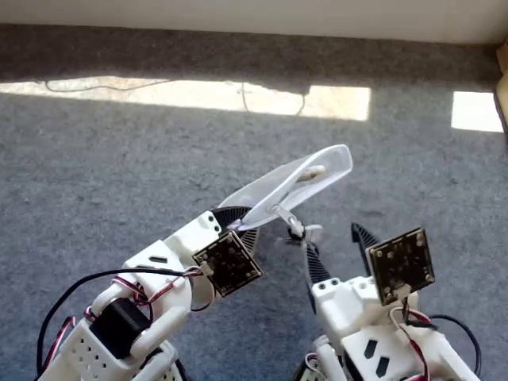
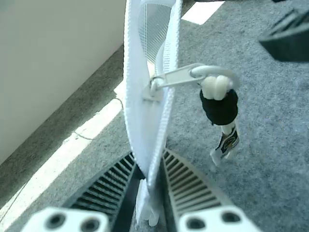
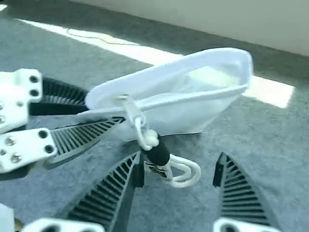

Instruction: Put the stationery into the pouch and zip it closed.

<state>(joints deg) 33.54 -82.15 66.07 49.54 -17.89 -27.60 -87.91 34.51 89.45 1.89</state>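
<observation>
The left tool [image 1: 236, 225] is clamping one end of the pouch [image 1: 295, 178], holding it off the surface [image 1: 119, 159] as an anchor, while the right tool [image 1: 332, 238] is hovering wide open astride the zipper pull [image 1: 295, 230], seemingly to draw it shut.

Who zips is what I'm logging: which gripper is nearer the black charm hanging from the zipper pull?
Right. The right gripper is open, with the charm hanging beside one finger; the left gripper is shut on the end of the pouch, farther from it.
</observation>
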